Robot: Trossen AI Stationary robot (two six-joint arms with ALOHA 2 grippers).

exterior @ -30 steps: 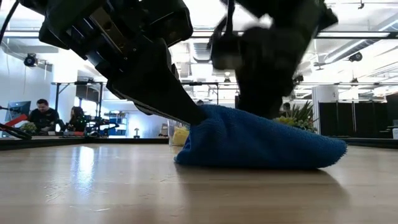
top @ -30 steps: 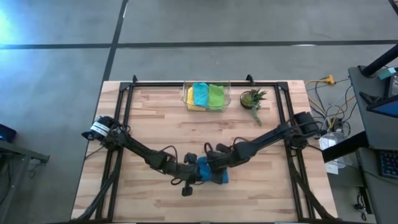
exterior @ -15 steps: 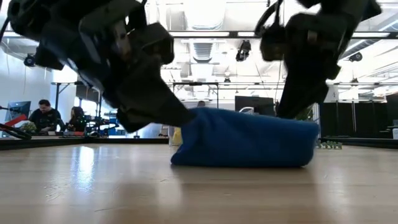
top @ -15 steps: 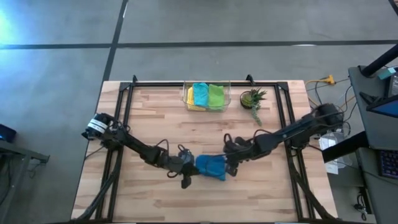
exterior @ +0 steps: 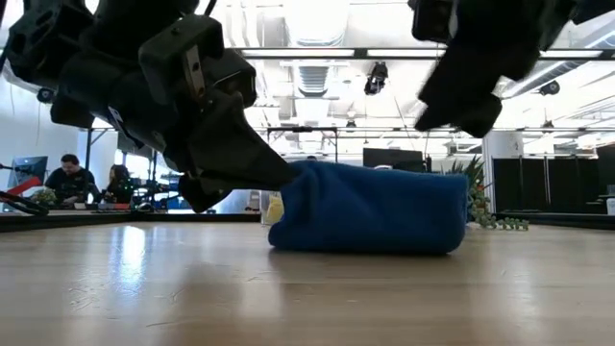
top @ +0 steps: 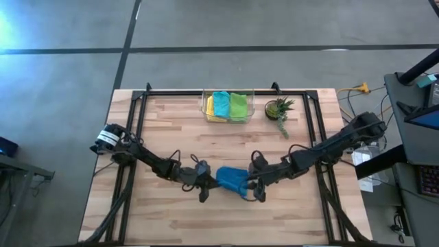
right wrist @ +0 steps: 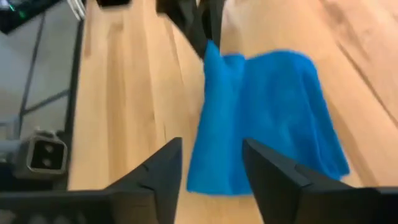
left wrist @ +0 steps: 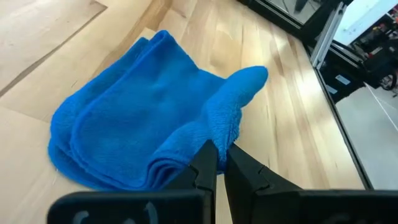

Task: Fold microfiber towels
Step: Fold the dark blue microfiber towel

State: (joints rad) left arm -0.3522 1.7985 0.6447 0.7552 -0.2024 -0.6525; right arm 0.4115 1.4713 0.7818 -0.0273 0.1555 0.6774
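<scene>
A blue microfiber towel (top: 232,180) lies folded in several layers on the wooden table (top: 171,137), near its middle front; its underside rests on the wood (exterior: 365,240). My left gripper (top: 210,184) is at the towel's left end, shut on it (left wrist: 217,157). My right gripper (right wrist: 211,158) hangs open above and to the right of the towel (right wrist: 267,118), clear of it (exterior: 461,111). More towels in yellow, blue and green sit in a clear bin (top: 226,106) at the far edge. My left gripper pinches a raised ridge of the blue towel (left wrist: 222,127) between its two fingers, at the towel's left upper edge (exterior: 296,175). The fingers slant down from the table's left. The towel rests on the table with only that ridge drawn up; how many layers are pinched I cannot tell.
A small potted plant (top: 278,110) stands right of the bin. A black frame (top: 137,103) runs along the table's far and side edges. People sit at desks (exterior: 72,178) in the room beyond. Bare wood lies in front of and behind the towel.
My right gripper has come off the towel and gone up and toward the table's right edge. The towel's right end, spread out to a point before, now lies folded over in a compact bundle. My left gripper has rolled and stayed shut on the towel's left end.
</scene>
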